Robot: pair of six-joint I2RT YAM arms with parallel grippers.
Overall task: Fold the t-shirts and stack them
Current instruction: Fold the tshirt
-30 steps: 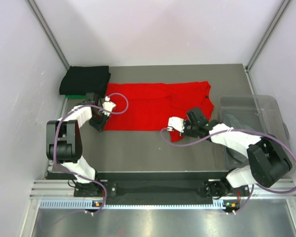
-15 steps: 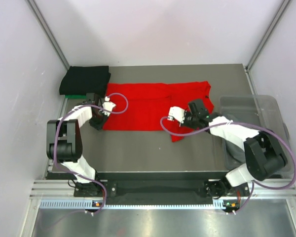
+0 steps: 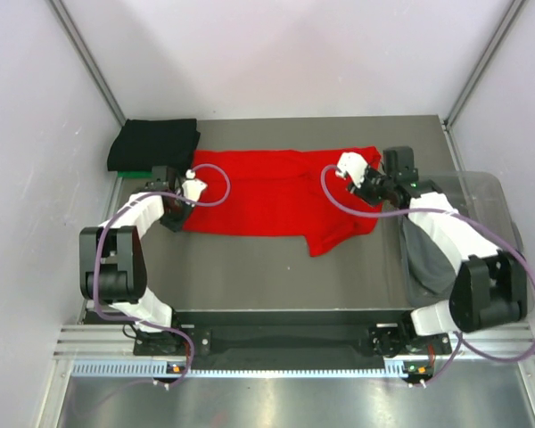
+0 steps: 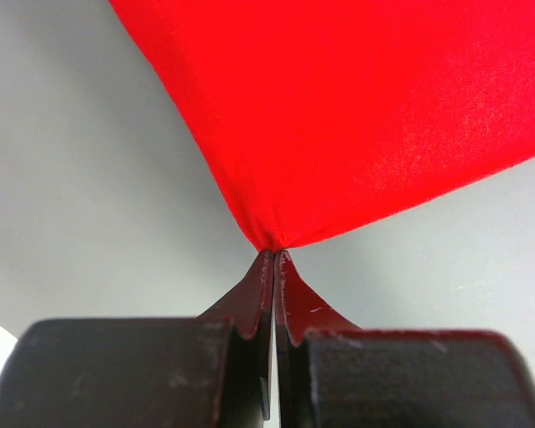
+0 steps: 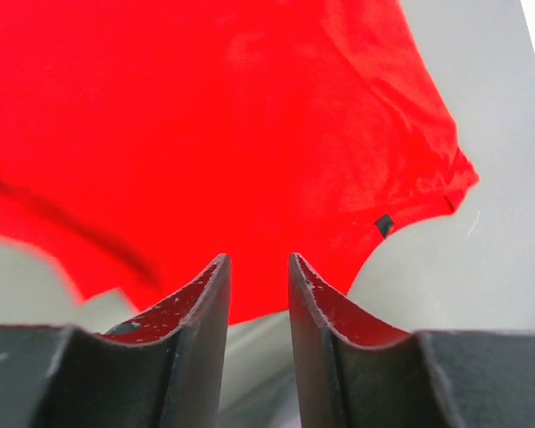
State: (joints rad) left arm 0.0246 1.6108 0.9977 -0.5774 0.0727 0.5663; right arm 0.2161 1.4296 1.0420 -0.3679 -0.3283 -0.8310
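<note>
The large, soft, wrinkled red cloth t-shirt (image 3: 267,201) lies on the smooth grey desk (image 3: 250,267). Its pointed corner is pinched by the left tool (image 4: 275,257); the right tool (image 5: 254,267) is slightly spread, gripping nothing.

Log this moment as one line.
left gripper: shut on red t-shirt corner | right gripper: open over red t-shirt | black t-shirt: far-left corner

Robot lab cell (white panels (image 3: 36,178), aluminium posts (image 3: 87,61)).
</note>
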